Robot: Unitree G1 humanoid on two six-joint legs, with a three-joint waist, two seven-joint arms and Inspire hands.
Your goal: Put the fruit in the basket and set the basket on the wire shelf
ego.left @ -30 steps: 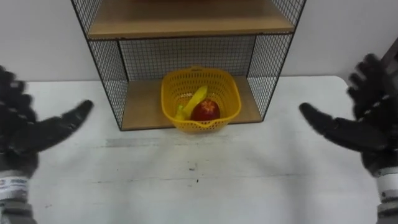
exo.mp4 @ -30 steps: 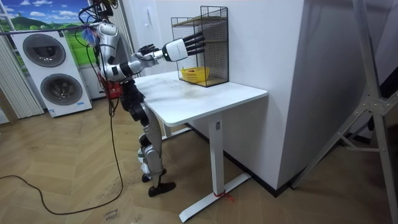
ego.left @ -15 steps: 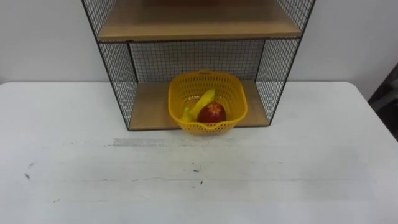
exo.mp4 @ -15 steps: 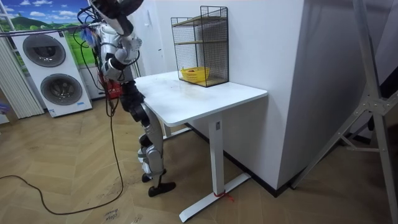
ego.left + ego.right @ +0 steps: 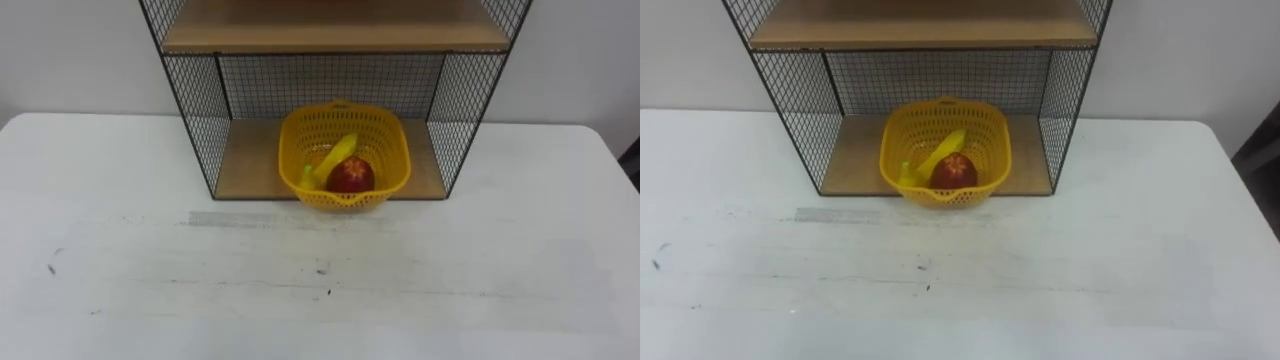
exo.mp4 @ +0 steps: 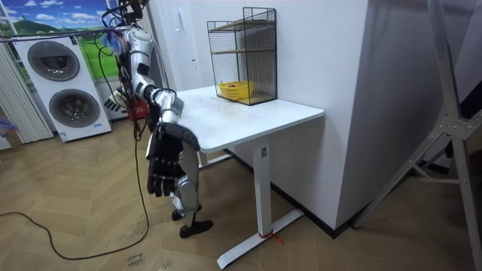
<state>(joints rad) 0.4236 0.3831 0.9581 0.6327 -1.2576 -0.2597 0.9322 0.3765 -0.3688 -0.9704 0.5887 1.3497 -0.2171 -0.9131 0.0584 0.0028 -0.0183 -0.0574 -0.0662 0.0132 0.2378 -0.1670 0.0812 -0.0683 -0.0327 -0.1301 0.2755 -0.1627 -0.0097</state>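
Room view: robot stands at the white worktop's [image 6: 248, 120] end, frame left. Wire shelf [image 5: 196, 120] sits at frame top, backed against the wall. Yellow basket [image 5: 392, 150] rests on its lower board, front rim at the board's edge, far enough in to stay put, I judge. Banana [image 5: 335, 158] leans inside, touching the red apple [image 5: 351, 176]. Task looks done. Right robot hand [image 6: 161, 167] hangs low beside the legs, fingers loose, holding nothing. Left robot hand [image 6: 114, 104] is behind the body; state cannot be told. No readable writing.

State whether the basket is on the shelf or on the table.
On the shelf. The yellow basket stands upright on the wire shelf's bottom board, banana and apple inside it.
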